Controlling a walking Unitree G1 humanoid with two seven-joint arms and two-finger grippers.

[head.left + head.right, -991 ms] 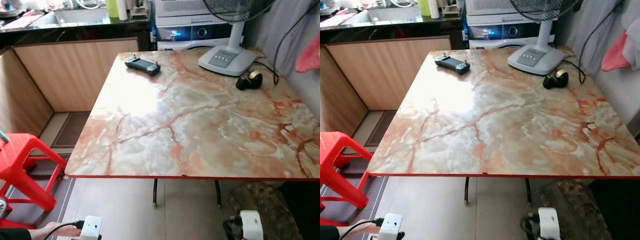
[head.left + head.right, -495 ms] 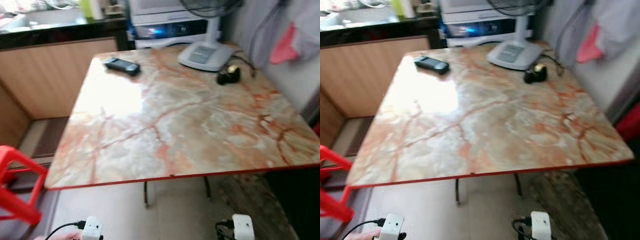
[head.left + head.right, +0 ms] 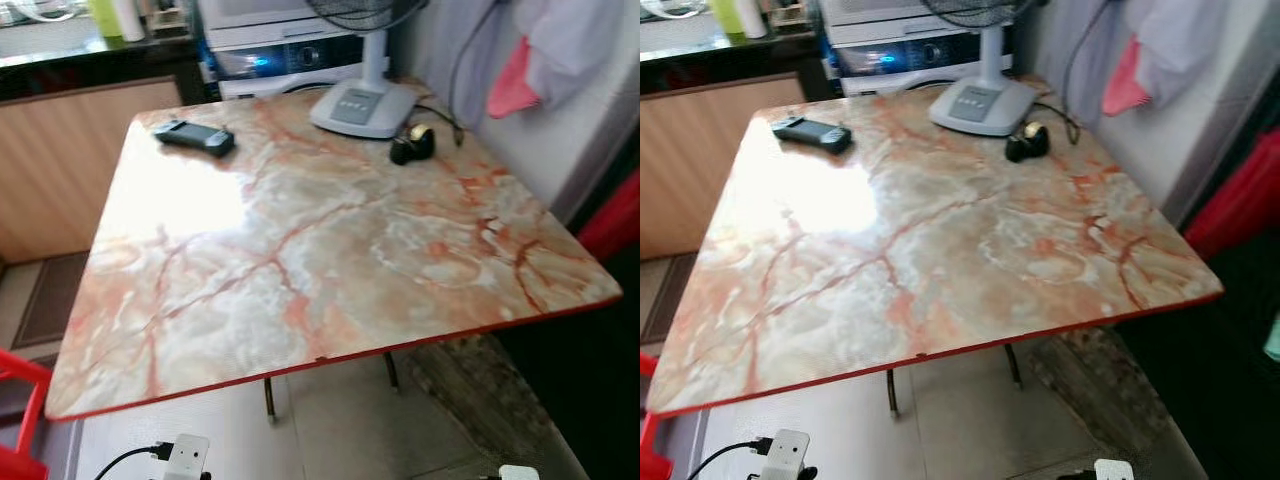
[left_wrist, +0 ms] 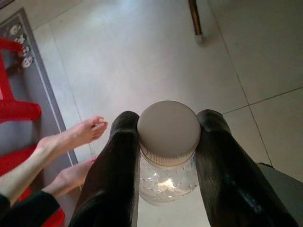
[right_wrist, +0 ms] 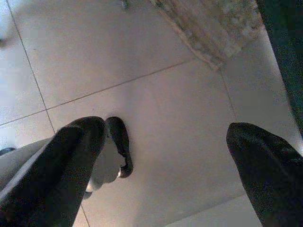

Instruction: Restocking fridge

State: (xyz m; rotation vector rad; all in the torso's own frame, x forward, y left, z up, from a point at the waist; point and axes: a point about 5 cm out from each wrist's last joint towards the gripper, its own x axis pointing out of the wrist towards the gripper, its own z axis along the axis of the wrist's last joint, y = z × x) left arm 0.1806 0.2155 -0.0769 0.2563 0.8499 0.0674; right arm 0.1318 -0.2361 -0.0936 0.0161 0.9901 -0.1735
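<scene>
Marble-patterned table [image 3: 300, 250], red-edged. Lying on it: black handheld device [image 3: 193, 137], white fan base [image 3: 362, 107], small black object [image 3: 411, 145].

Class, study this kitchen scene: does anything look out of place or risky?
Yes. A person's bare feet stand on the tiled floor close beside the left gripper, which clamps a clear, grey-capped bottle. Nothing on the marble-patterned table looks spilled.

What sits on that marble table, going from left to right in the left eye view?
Black handheld device → fan base → small black object; a pink cloth hangs past the table's right edge.
</scene>
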